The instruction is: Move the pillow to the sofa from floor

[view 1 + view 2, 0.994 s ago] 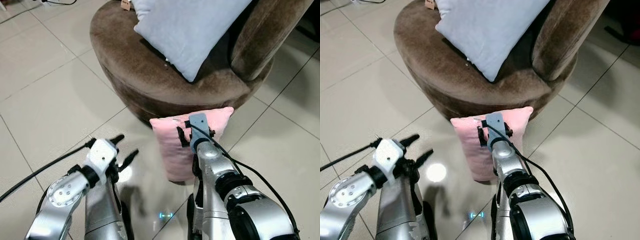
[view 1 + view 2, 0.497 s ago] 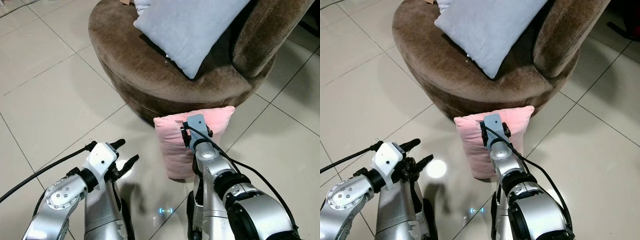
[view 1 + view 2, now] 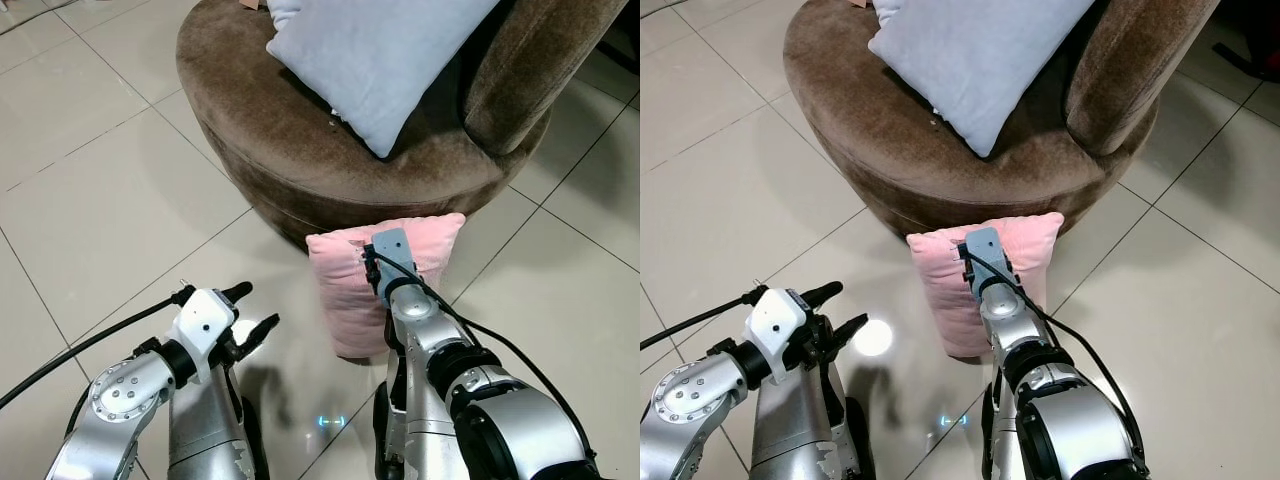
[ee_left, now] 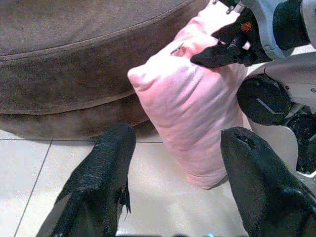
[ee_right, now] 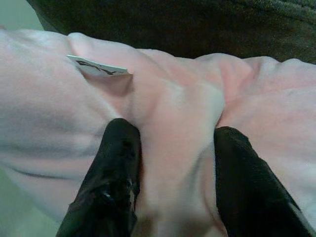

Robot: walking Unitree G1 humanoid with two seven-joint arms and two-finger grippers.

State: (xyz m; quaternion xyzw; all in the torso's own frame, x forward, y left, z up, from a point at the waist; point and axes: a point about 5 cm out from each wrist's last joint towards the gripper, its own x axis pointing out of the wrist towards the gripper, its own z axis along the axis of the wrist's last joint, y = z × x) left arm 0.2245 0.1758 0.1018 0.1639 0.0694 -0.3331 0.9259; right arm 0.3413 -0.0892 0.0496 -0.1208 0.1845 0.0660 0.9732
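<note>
- pillow [image 3: 385, 280] stood on floor [image 3: 110, 200], leaning vs sofa [image 3: 300, 150]; top edge clamped by right end effector [image 5: 170, 170]
- left end effector [image 4: 177, 163] held apart beside it
- step: grasp made; next a lift onto seat is needed

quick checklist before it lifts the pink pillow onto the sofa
1. Right gripper shut on the pink pillow, fabric bunched between its fingers: ok.
2. Grip placed at the pillow's top edge, beside the small label: ok.
3. Pillow off the floor: not ok, its bottom edge rests on the tiles.
4. Left gripper open, apart from the pillow: ok.
5. Free spot on the sofa: ok, bare seat in front of the grey pillow.
6. Grip firm enough to carry: cannot tell.
</note>
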